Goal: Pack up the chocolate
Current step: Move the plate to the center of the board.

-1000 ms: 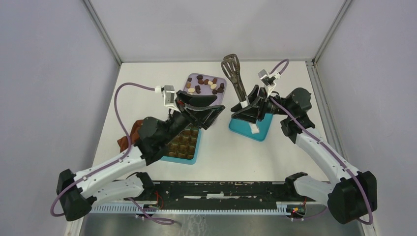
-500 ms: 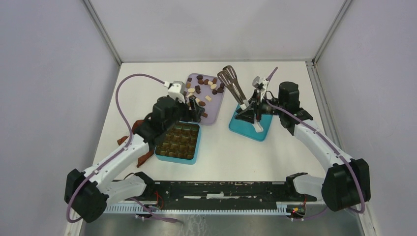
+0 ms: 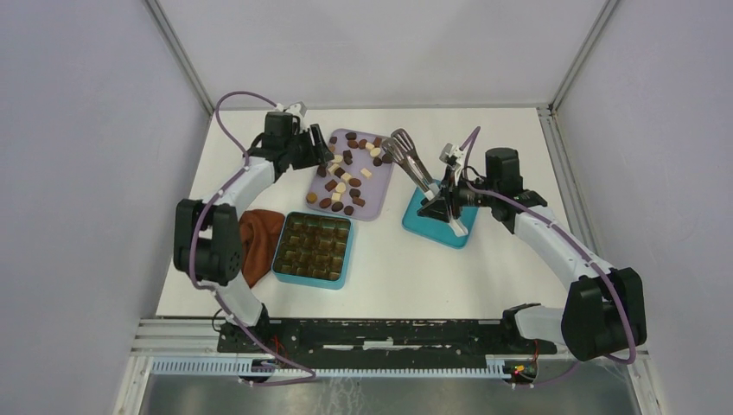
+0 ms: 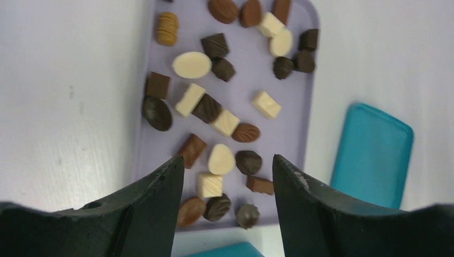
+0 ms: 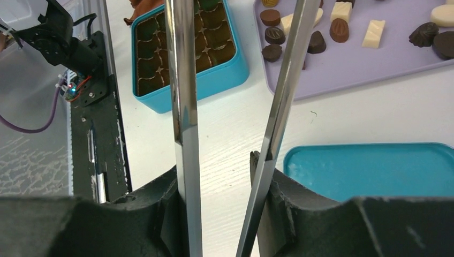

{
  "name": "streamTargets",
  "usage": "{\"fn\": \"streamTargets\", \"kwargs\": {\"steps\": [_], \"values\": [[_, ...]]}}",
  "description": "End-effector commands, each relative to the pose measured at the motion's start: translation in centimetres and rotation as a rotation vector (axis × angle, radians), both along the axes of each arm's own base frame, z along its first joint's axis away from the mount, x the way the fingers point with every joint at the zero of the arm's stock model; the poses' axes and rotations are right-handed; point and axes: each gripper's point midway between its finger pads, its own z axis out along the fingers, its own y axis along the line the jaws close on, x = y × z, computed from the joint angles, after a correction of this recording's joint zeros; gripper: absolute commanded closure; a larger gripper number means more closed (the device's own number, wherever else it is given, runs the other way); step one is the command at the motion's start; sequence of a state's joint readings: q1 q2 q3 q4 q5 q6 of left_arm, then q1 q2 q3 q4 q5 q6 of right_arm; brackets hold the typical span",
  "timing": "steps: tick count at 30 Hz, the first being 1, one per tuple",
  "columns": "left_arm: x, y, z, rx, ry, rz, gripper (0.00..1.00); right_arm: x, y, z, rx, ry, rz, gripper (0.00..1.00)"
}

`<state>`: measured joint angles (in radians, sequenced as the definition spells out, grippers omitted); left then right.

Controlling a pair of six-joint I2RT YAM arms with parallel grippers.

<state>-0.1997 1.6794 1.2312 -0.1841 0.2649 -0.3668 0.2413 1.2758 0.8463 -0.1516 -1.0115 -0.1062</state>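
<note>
The left gripper (image 4: pixel 227 163) has its 2 black fingers apart with nothing between them, and it hangs above the left edge of the lavender tray (image 4: pixel 241 64). The right gripper (image 5: pixel 217 174) is clamped on the 2 thin arms of the tongs (image 5: pixel 182 80), which reach toward the right edge of the tray. This gripper hovers over the teal lid (image 4: pixel 375 155), which lies flat on the table (image 3: pixel 415 277). All the chocolate (image 4: pixel 193 64) that I can see lies loose on the tray. The teal box (image 3: pixel 341 275) stands open near the tray, on the robot's side of it. The cells of its brown insert (image 3: pixel 315 245) look all alike. I see no piece in them, though a dark piece would be hard to tell there. So I judge the packing is at its beginning: the lid is off and set aside, and nearly every piece has yet to go into a cell. The pieces are small and smooth: cream-white ovals and blocks, dark ribbed domes, and mid-brown ones with fine grooves. The tray is flat plastic with rounded corners and a low rim. The box and lid look hard and a little glossy, and the tongs are polished metal that mirrors the light. A reddish-brown cloth (image 3: pixel 258 242) lies crumpled just beside the box.
</note>
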Motion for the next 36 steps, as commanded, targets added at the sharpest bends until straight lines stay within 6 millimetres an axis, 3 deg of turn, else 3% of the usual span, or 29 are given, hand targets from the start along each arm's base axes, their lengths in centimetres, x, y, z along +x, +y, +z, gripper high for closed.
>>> {"fn": "streamTargets", "kwargs": {"steps": [1, 5, 13, 18, 22, 25, 36], "values": [[1.4, 3.2, -2.1, 0.171, 0.073, 0.026, 0.33, 1.0, -0.8, 0.3, -0.041, -0.097, -0.017, 0.54], [2.0, 4.8, -5.0, 0.286, 0.153, 0.033, 0.35, 1.1, -1.0, 0.0, -0.061, -0.103, -0.025, 0.55], [2.0, 5.5, -9.1, 0.365, 0.246, -0.01, 0.49, 1.1, -1.0, -0.7, -0.064, -0.077, -0.015, 0.54], [2.3, 5.3, -10.0, 0.372, 0.27, -0.032, 0.58, 1.0, -0.9, -1.3, -0.067, -0.053, -0.003, 0.55], [2.5, 5.4, -11.3, 0.386, 0.302, -0.044, 0.6, 1.1, -0.9, -1.4, -0.069, -0.054, -0.001, 0.55], [2.7, 5.3, -11.9, 0.388, 0.321, -0.055, 0.69, 1.1, -0.8, -1.6, -0.071, -0.047, 0.002, 0.55], [1.2, 3.8, -11.8, 0.318, 0.35, -0.083, 0.91, 1.5, -1.2, -2.4, -0.107, -0.048, -0.006, 0.55]]}}
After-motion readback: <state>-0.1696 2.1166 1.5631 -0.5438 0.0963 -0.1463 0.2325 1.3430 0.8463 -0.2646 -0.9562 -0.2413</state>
